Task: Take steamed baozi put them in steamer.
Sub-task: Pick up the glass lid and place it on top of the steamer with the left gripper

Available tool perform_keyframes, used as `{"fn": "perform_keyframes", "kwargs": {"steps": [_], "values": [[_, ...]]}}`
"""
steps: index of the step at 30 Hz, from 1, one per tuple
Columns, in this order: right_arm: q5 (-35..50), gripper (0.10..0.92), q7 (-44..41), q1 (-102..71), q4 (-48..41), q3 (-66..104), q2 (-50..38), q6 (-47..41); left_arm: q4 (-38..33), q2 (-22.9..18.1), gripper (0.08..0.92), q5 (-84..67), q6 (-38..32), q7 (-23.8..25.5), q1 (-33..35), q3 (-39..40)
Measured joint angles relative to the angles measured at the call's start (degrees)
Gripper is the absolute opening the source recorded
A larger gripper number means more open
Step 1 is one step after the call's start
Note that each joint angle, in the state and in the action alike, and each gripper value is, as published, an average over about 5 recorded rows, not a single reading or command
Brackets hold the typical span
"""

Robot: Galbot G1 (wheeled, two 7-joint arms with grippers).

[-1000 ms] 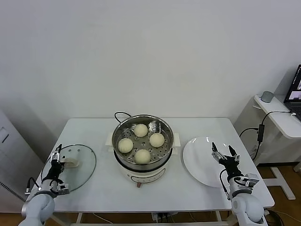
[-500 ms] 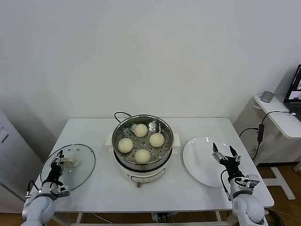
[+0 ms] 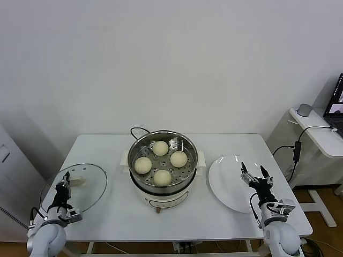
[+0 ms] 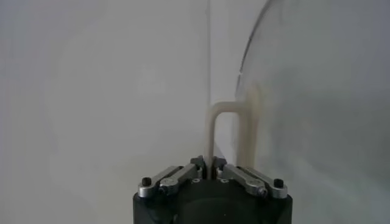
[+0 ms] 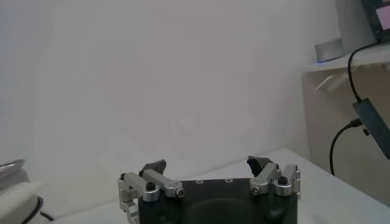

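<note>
While the left gripper point(image 3: 64, 188) sits at the near left table corner, its fingers are clenched on the cream handle point(image 4: 226, 131) of the one glass lid point(image 3: 75, 187); in the left wrist view the handle's thin loop runs straight down into the pinched fingertips. Lid stands tilted, its disc spreading from the gripper toward the table's middle.

Right gripper point(image 3: 256, 178) is at the near right corner, released: two fingers spread wide, nothing between them. It hovers over the near edge of the one white plate point(image 3: 225, 182); the plate lies just ahead of it and toward the centre. Right wrist view shows both fingertips apart with bare wall behind.

Between the two grippers, further in from both, is the one steamer point(image 3: 163, 160): steel basket with perforated floor on a white cooker base, black cord point(image 3: 137, 130) looping off its far side. Well apart from the left gripper, nearer to the right one but still clear of it.

Four steamed baozi point(image 3: 162, 176) lie inside the basket, count 4: one nearest the robot, one on the left-gripper side, one on the right-gripper side, one at the far side. All four rest on the basket floor, spaced apart and not touching each other.

White table point(image 3: 225, 142) carries everything. Beyond the right gripper, off the table, is a side desk point(image 3: 316, 128).
</note>
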Motion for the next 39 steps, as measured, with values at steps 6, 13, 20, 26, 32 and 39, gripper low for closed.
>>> {"fn": "perform_keyframes", "kwargs": {"steps": [6,13,20,26,32,39], "values": [[0.4,0.823,0.0,-0.2,0.6,0.1,-0.3,-0.1,-9.7,-2.0,0.131,0.8,11.7,3.8,2.0,1.2],[0.4,0.823,0.1,-0.8,1.3,0.3,-0.9,-0.8,-20.4,-4.6,0.131,5.1,23.8,9.2,2.1,4.7],[0.3,0.823,0.1,-1.0,1.5,0.2,-1.2,-1.5,-29.0,-8.7,0.131,13.3,30.3,17.2,0.3,9.7],[0.0,0.823,0.1,-1.4,1.4,0.2,-1.5,-1.7,-32.7,-12.4,0.131,19.6,33.5,22.4,-1.6,14.0],[-0.4,0.823,0.1,-1.6,1.4,0.2,-1.4,-2.0,-33.6,-16.2,0.131,24.7,35.1,26.3,-4.1,19.3],[-0.6,0.823,0.0,-2.4,1.8,0.5,-1.5,-2.5,-31.5,-20.2,0.131,27.2,35.1,29.5,-9.0,27.1]]}}
